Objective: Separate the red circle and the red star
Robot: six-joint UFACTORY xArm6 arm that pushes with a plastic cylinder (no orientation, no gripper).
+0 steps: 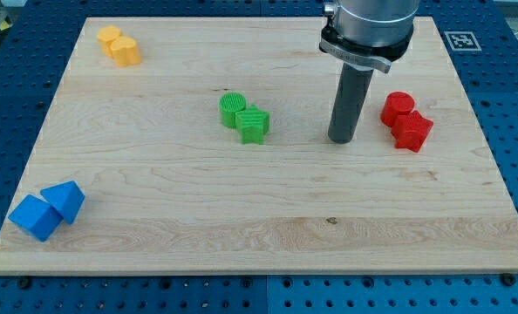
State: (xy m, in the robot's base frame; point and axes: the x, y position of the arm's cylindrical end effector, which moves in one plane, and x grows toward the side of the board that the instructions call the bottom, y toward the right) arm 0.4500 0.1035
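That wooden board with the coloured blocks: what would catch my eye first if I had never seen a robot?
Probably the thick dark rod coming down from the view's top, my tip resting on the wooden board just left of the red pair. There the red circle and red star sit touching. Other pairs huddle too: green blocks mid-board, yellow blocks top left, blue blocks bottom left.

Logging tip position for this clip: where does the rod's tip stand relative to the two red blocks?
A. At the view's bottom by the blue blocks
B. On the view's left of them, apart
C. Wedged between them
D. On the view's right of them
B: my tip rests on the wooden board, on the view's left of the touching red circle block and red star block, with bare wood between.
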